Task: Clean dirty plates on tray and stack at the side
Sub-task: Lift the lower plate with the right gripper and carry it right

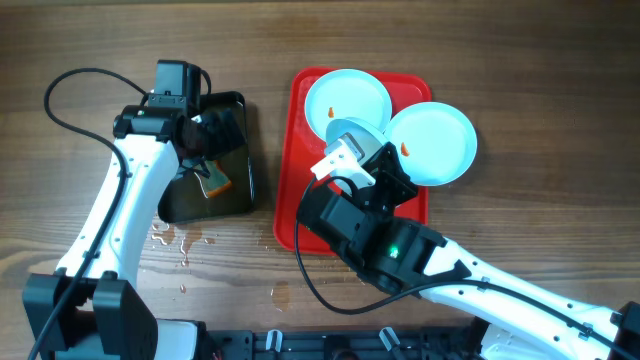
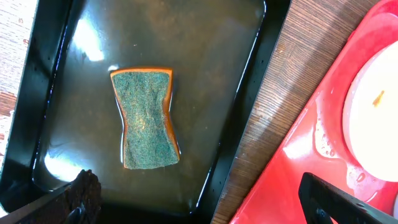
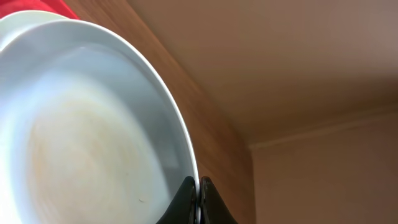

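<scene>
right gripper: pinches the rim of the held plate between fingers closed down to the rim's thickness, and holds it tilted, lifted off the red tray. from overhead, hangs it between the far plate and the right-hand plate, near both and perhaps over their edges; cannot tell whether touching. shows no orange mark on the lifted face, only faint pale streaks. shows a small orange smear on the right-hand plate, toward its inner side.

left gripper: stands wide open, holding nothing, above the black tray with a green-faced sponge lying flat in shallow water. drops of water on the wooden table just in front of that tray.

risks, by judgement only: could lose the smooth, probably wet rim from so thin a pinch and drop the plate onto the two below, chipping them or knocking them askew. could also clip a neighbouring rim when swinging the tilted plate sideways toward a stacking spot, and shove that plate toward the tray's edge. calls for more height first, then a slow carry. may drip on the table along the way, making the landing spot slippery.
</scene>
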Motion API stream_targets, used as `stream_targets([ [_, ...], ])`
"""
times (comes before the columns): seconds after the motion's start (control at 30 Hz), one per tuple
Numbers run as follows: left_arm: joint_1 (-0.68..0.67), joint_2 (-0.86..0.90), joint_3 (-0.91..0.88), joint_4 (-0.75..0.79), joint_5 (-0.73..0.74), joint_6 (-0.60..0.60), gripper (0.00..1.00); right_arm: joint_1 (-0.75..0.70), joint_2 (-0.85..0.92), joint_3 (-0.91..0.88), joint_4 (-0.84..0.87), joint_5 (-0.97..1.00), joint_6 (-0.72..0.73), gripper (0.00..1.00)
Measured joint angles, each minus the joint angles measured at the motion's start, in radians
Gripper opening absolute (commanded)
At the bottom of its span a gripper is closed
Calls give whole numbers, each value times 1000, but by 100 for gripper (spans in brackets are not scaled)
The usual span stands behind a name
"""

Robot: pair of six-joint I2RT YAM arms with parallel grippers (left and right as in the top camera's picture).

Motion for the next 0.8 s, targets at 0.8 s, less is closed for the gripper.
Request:
stream_targets([
  [0.8,0,0,0,1,3,0,100,-1660,155,1,30,-1300,576,8],
])
